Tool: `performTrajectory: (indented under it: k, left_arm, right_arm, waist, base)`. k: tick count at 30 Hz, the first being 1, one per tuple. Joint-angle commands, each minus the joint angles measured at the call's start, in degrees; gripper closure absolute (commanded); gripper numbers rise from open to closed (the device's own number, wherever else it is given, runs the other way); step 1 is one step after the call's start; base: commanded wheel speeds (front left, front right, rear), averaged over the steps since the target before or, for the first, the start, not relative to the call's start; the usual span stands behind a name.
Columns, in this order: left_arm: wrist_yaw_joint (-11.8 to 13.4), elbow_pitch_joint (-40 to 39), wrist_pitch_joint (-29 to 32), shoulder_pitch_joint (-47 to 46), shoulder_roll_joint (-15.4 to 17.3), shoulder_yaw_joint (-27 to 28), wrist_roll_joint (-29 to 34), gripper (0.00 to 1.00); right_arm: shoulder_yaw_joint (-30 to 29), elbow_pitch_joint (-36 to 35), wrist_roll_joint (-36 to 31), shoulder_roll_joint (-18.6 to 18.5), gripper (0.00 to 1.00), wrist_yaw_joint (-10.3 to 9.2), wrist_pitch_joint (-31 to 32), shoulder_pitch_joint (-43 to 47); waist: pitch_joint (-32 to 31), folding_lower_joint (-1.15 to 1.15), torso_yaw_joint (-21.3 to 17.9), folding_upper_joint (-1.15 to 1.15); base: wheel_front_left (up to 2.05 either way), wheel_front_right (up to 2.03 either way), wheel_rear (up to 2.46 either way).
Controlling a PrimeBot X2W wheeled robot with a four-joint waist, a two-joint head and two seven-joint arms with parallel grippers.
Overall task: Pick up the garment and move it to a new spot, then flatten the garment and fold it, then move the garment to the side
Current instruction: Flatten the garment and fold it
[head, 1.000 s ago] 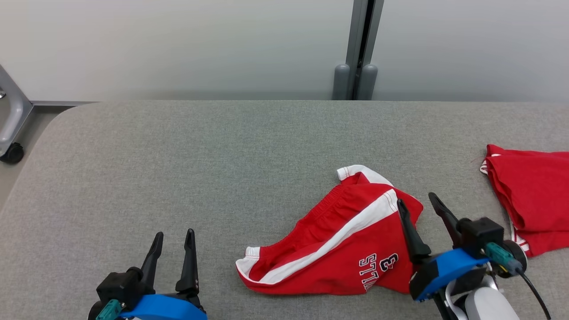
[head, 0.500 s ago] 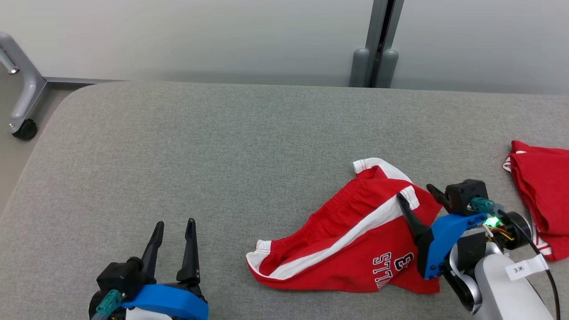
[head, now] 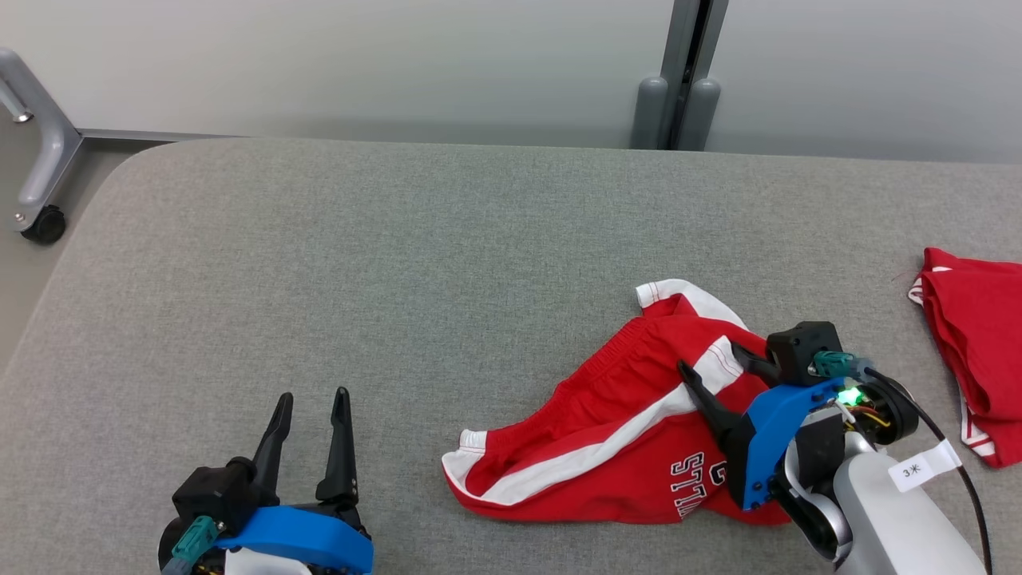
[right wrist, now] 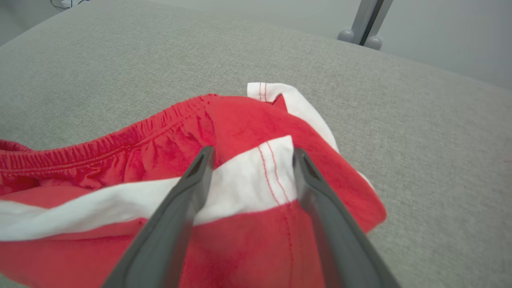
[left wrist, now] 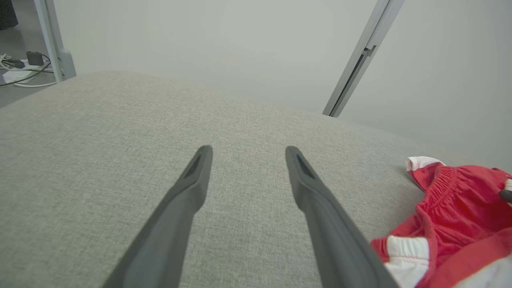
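Red garment (head: pixel 591 435) sits under my right gripper (right wrist: pixel 253 154), jaws apart. I'd sink lower, then pinch the white stripe (right wrist: pixel 244 182).

garment (head: pixel 599 447) lettering "LLS", arm tag (head: pixel 924 469) "3"

Crumpled red-and-white shorts (head: pixel 607 439) on table

It looked like a lab: padded grey table (head: pixel 399 239), partition panels (head: pixel 319 64) at twelve o'clock, castered frame (head: pixel 49 172) at ten.
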Motion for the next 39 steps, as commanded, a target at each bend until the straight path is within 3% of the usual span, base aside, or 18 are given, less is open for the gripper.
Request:
performTrajectory:
  k: [1, 11, 19, 20, 23, 25, 39]
  left_arm:
    - [0.21, -0.07, -0.26, -0.61, 0.33, -0.02, -0.07, 0.00]
    - [0.20, -0.11, -0.38, -0.92, 0.36, -0.26, -0.11, 0.00]
    - [0.07, 0.27, -0.45, -1.66, 0.22, -0.60, -0.13, 0.00]
    - [0.04, 0.33, -0.45, -1.75, 0.18, -0.69, -0.09, 0.00]
    - [-0.02, 0.50, -0.43, -1.76, 0.08, -0.84, -0.10, 0.00]
    - [-0.05, 0.58, -0.44, -1.61, 0.10, -0.76, -0.20, 0.00]
    - [0.05, 0.24, -0.52, -1.07, 0.23, -0.34, -0.37, 0.00]
  right_arm:
    - [0.56, -0.43, 0.91, -0.60, 0.00, 0.00, 0.21, -0.39]
    - [3.27, -2.01, 2.12, -2.12, 0.00, 0.00, 2.04, -0.95]
    - [3.82, 1.90, 0.30, -1.43, 0.00, 0.00, 4.09, -3.99]
    - [4.10, 2.40, 0.31, -1.45, 0.04, 0.00, 4.30, -4.30]
    - [4.71, 3.47, 0.73, -1.66, 0.53, 0.00, 4.06, -4.76]
    - [4.99, 3.65, 0.99, -1.84, 0.61, 0.00, 3.85, -4.54]
    - [5.60, 0.28, 0.55, -2.13, 0.73, 0.00, 4.08, -1.09]
  waist:
    - [0.03, -0.01, -0.16, 0.00]
    - [0.36, -0.01, -0.76, 0.00]
    - [0.77, -0.01, -0.57, 0.00]
    - [0.78, -0.01, -0.46, 0.00]
    - [0.71, -0.01, -0.16, 0.00]
    - [0.63, -0.01, -0.09, 0.00]
    - [0.56, -0.01, -1.01, 0.00]
  base:
    - [0.00, 0.00, 0.00]
    - [0.00, 0.00, 0.00]
    - [0.00, 0.00, 0.00]
    - [0.00, 0.00, 0.00]
    - [0.00, 0.00, 0.00]
    - [0.00, 0.00, 0.00]
    - [0.00, 0.00, 0.00]
